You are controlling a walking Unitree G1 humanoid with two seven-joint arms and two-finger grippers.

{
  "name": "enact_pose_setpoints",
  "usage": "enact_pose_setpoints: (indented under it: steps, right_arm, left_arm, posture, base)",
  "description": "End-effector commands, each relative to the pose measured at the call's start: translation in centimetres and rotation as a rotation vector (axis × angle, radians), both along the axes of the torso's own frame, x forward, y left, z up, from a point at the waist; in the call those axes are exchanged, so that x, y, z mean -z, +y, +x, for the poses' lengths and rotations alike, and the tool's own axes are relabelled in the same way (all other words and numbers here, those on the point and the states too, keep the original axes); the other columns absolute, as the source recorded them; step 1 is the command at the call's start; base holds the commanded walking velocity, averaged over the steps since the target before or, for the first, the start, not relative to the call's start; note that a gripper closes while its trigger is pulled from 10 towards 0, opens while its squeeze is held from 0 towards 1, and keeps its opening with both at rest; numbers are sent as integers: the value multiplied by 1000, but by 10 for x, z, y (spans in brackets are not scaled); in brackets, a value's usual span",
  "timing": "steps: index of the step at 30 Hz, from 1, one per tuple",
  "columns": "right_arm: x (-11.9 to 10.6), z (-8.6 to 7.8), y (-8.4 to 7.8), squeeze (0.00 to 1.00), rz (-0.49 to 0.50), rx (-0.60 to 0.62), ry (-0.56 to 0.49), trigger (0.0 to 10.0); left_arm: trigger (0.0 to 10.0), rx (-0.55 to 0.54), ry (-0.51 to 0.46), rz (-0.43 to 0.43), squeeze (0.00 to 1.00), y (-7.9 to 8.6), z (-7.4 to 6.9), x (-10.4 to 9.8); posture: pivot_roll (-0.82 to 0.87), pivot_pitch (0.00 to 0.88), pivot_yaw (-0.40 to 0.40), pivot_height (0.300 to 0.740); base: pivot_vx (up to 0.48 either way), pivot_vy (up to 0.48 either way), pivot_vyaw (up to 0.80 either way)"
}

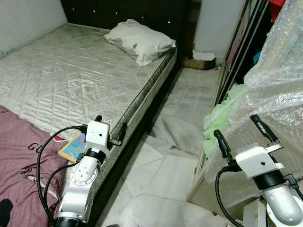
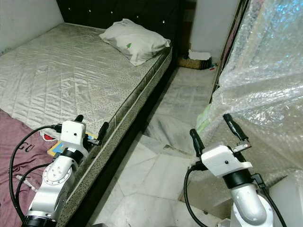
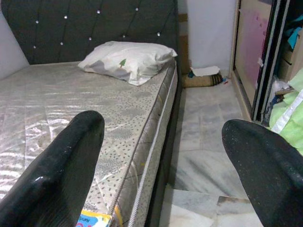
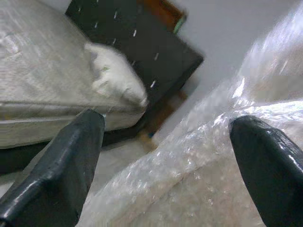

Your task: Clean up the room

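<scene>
A colourful book [image 1: 72, 146] lies at the bed's near edge, partly on a maroon blanket [image 1: 19, 161]. My left gripper [image 1: 110, 126] hovers open just above and beyond the book, over the mattress edge [image 1: 137, 101], holding nothing. In the left wrist view, the book's corner [image 3: 94, 220] peeks between the open fingers [image 3: 61, 175]. My right gripper [image 1: 236, 125] is raised and open beside bubble wrap [image 1: 274, 85], empty. A white pillow [image 1: 139, 40] rests at the head of the bed. A grey patch of marble shows on the floor.
A narrow tiled aisle [image 1: 156, 179] runs between the bed and a wardrobe [image 1: 236, 52] on the right. Green bags [image 1: 218, 118] bulge out under the bubble wrap. A low box [image 1: 201, 59] stands at the aisle's far end by the wall.
</scene>
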State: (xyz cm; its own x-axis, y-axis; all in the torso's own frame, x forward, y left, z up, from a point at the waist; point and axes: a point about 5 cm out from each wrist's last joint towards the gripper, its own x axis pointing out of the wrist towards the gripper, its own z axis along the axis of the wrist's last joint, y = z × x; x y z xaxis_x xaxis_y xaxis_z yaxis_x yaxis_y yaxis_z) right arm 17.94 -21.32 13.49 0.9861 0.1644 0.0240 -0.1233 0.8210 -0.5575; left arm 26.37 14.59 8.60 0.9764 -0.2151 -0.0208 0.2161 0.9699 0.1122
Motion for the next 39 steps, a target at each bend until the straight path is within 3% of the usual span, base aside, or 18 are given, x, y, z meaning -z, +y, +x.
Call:
enact_pose_setpoints:
  steps: [1,4,9,16,24,33,39]
  right_arm:
    - [41,-14,-27,0,199,235,269,10000]
    - [50,-22,-36,0,261,337,317,10000]
    - [51,-20,-30,0,255,307,282,10000]
    - [58,3,-19,0,374,361,253,10000]
    - [64,13,-14,0,413,371,234,10000]
    - [42,33,6,0,489,367,182,10000]
    - [40,40,17,0,512,341,181,10000]
  left_arm:
    - [10000,-4,9,8,0,3,1,1]
    - [10000,-4,11,7,0,2,0,1]
    - [10000,-3,-7,-10,0,2,0,-1]
    - [10000,-16,11,-50,0,3,-1,0]
    - [10000,-20,19,-59,0,3,-5,1]
    - [10000,-14,27,-89,0,0,-13,0]
    - [10000,-39,33,-94,0,4,-16,0]
  posture:
    - [-97,0,38,740]
    - [-101,0,38,740]
    - [-103,0,43,740]
    - [-96,0,43,740]
    - [-82,0,41,740]
    - [-45,0,30,740]
    - [-21,0,21,740]
  base:
    - [0,0,0]
    - [0,0,0]
    - [0,0,0]
    - [0,0,0]
    - [0,0,0]
    - [0,0,0]
    - [0,0,-507]
